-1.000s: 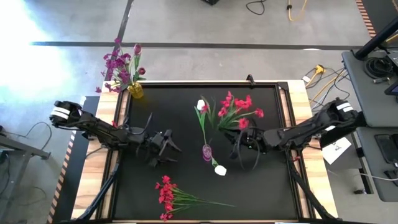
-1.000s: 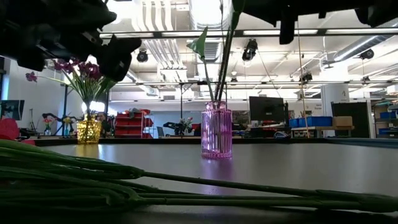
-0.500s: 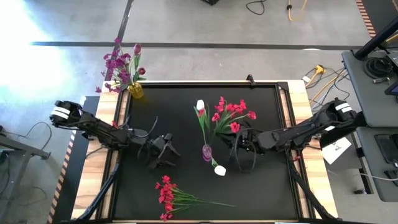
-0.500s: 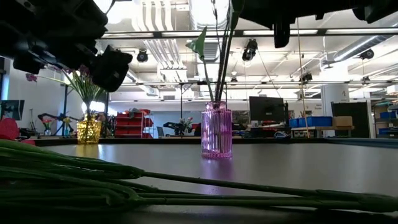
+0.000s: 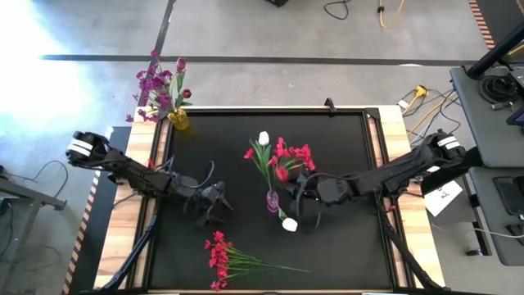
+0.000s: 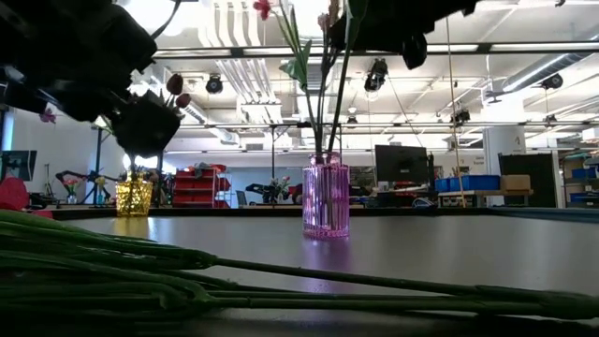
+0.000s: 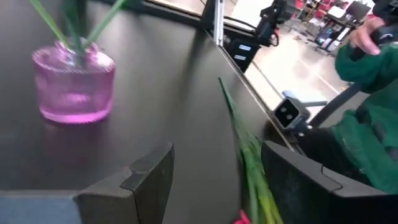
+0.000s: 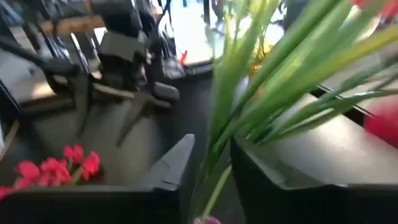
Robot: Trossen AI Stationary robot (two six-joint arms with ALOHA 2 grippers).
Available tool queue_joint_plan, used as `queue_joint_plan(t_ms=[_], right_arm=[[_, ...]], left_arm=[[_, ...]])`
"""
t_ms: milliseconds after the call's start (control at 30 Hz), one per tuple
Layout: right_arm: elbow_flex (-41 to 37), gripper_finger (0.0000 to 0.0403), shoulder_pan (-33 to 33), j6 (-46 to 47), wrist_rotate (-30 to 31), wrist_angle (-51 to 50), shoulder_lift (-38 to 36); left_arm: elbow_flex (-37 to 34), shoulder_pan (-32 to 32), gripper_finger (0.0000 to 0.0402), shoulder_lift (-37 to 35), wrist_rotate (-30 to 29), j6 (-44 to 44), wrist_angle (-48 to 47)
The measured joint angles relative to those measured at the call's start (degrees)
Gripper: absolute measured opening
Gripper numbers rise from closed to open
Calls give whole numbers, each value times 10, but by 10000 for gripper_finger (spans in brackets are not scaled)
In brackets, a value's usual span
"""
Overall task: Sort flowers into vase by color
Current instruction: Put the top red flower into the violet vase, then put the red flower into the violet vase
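Observation:
My right gripper [image 5: 300,195] is shut on a bunch of red-pink flowers [image 5: 282,156], right beside the pink glass vase [image 5: 272,200] in the middle of the table. White tulip buds [image 5: 264,138] stand in that vase, and one white bud [image 5: 290,224] shows just near of it. My left gripper [image 5: 214,203] is open, to the vase's left, touching nothing. More red-pink flowers [image 5: 219,254] lie flat near the table's near edge. Purple sprays [image 5: 155,86] stand in a yellow vase [image 5: 178,120] at the far left corner. My right gripper pinches the green stems [image 8: 219,149] of the red-pink bunch between its two fingers, which come level from the table's right and lie across the stems. The bunch is lifted clear and stands roughly upright, heads [image 5: 282,156] up, its lower stem ends inside the pink vase.
Long green stems [image 6: 281,290] of the lying bunch run across the near part of the table. A person in a green sleeve [image 7: 367,124] sits beyond the table's edge. The black mat [image 5: 344,246] is bare at the near right and between the two vases.
My right gripper has carried the red-pink bunch toward the table's left, from right of the pink vase into it, staying shut on the stems. My left gripper has shifted a little toward the near edge and stayed open.

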Motion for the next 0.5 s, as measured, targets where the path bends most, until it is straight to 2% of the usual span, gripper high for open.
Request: queue_joint_plan(t_ms=[100,233,367,500], right_arm=[[47,132,4,2,1,-100,-1],[133,179,17,17,11,-281,-9],[218,213,35,69,49,-480,-10],[270,240,59,122,98,-612,-11]], left_arm=[[0,-21,225,-1,0,-34,-4],[25,-70,219,-2,-15,-51,-24],[90,-130,211,1,-70,-51,-147],[169,-182,210,28,-162,-55,-285]])
